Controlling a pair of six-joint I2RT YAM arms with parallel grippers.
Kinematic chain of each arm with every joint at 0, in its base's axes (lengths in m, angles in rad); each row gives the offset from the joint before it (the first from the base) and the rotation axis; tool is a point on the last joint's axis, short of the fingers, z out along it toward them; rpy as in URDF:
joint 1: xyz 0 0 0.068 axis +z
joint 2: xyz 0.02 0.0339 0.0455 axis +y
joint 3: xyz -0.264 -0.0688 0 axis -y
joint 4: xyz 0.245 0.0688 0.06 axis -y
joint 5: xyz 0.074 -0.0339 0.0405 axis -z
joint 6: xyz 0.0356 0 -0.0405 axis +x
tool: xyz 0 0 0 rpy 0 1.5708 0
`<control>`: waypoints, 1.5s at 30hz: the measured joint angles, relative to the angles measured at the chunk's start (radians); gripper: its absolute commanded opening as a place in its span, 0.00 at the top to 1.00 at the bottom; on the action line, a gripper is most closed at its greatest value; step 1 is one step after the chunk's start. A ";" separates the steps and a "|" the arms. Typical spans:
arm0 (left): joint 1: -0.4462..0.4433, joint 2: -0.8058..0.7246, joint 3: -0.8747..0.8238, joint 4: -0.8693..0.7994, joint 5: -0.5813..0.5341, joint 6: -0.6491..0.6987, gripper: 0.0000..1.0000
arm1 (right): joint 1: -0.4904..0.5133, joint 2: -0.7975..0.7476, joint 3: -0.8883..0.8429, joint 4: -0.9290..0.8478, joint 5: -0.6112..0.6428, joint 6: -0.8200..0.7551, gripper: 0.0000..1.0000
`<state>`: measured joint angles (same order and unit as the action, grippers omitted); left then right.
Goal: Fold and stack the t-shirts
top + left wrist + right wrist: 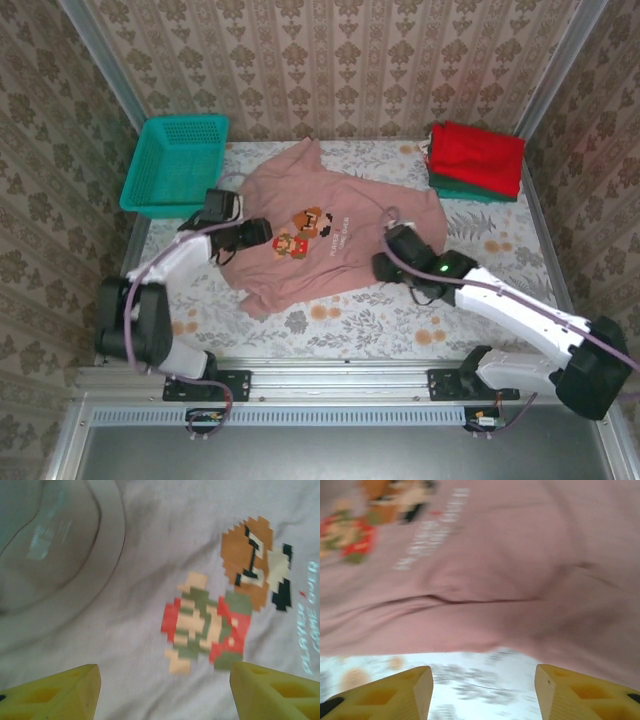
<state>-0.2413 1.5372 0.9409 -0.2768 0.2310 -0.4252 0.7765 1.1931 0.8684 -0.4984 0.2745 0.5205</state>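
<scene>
Flanking pink t-shirt (340, 195), left pincer (165, 672) and right pincer (484, 672) gape, angled inward.

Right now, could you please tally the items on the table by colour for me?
Dusty-pink t-shirt: 1
Red folded t-shirt: 1
Dark green folded t-shirt: 1
Teal mesh basket: 1
Total: 4

Green tee (466, 189) mostly hidden under red tee (478, 155); pink tee (520, 580) lettering (427, 542) blurred, unreadable in right wrist view
</scene>
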 measured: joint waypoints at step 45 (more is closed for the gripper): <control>0.092 0.637 0.585 0.038 0.220 0.090 0.35 | 0.355 1.043 0.626 0.548 -0.264 -0.470 1.00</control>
<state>-0.1493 2.1738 1.5261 -0.2386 0.4507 -0.3347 1.1316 2.2360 1.4948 0.0498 0.0101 0.0502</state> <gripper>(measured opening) 0.651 0.050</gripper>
